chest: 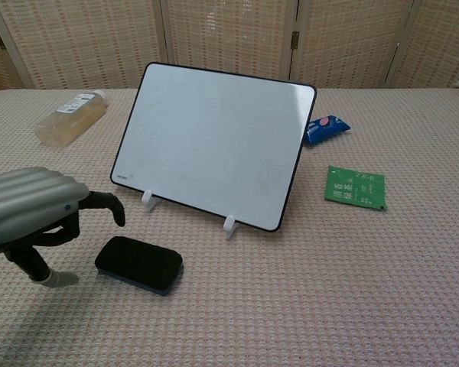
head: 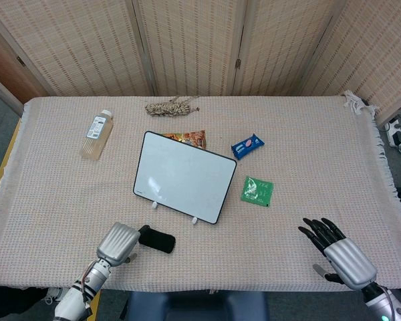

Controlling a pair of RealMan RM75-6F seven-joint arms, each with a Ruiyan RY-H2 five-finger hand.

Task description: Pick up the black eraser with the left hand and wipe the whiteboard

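The black eraser point(head: 158, 240) point(chest: 138, 264) lies flat on the cloth in front of the whiteboard's left foot. The whiteboard point(head: 184, 176) point(chest: 213, 144) leans back on two white feet at mid-table, its face blank. My left hand point(head: 118, 243) point(chest: 32, 210) hovers just left of the eraser, fingers curled downward and apart, holding nothing; its dark fingertips point(chest: 107, 204) hang over the eraser's left end without clearly touching it. My right hand point(head: 337, 251) hovers at the front right corner, fingers spread, empty; the chest view does not show it.
A clear bottle point(head: 96, 134) point(chest: 70, 115) lies at the left. Behind the board sit an orange snack bag point(head: 187, 138) and a rope bundle point(head: 172, 106). A blue packet point(head: 247, 145) point(chest: 324, 128) and a green packet point(head: 256, 190) point(chest: 355, 187) lie to the right.
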